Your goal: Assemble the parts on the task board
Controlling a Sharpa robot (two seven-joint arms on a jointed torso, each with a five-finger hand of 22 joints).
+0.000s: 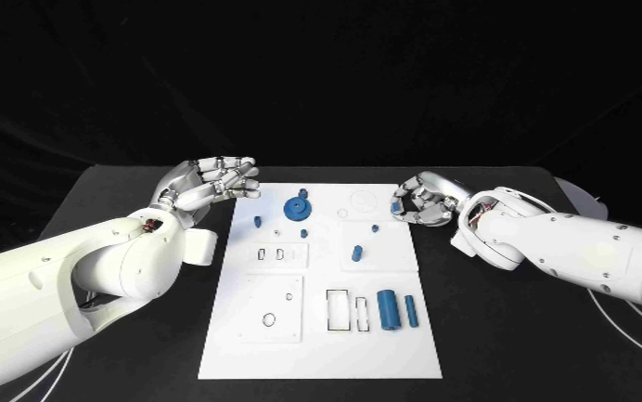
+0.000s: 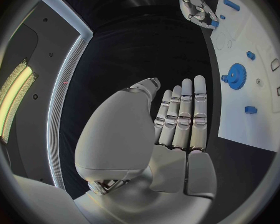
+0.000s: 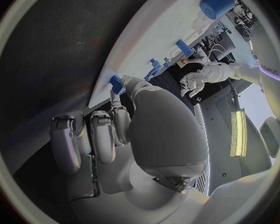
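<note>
- Right hand (image 1: 426, 200): fingers curled in, with a small blue part (image 1: 397, 205) pinched at the fingertips. It sits over the far right corner of the task board (image 1: 321, 356).
- Left hand (image 1: 214, 179): holds nothing. In its wrist view the fingers are straight and side by side with the thumb apart. It waits at the board's far left corner, just off the edge.
- Step, as judged: seat the pinched part in a hole near the right hand. Keep the part upright, line it up over the hole before lowering, and let go only once it is seated.
- Risk: a small, smooth part in a fingertip pinch may twist.
- Gear (image 1: 296, 207): blue, toothed disc with a raised hub, between the two hands and nearer the left.
- Two blue cylinders (image 1: 387, 309): one thick, one slim, lying side by side on the robot's side of the right hand.
- Board: flat, matte white, with rectangular and round cut-outs.
</note>
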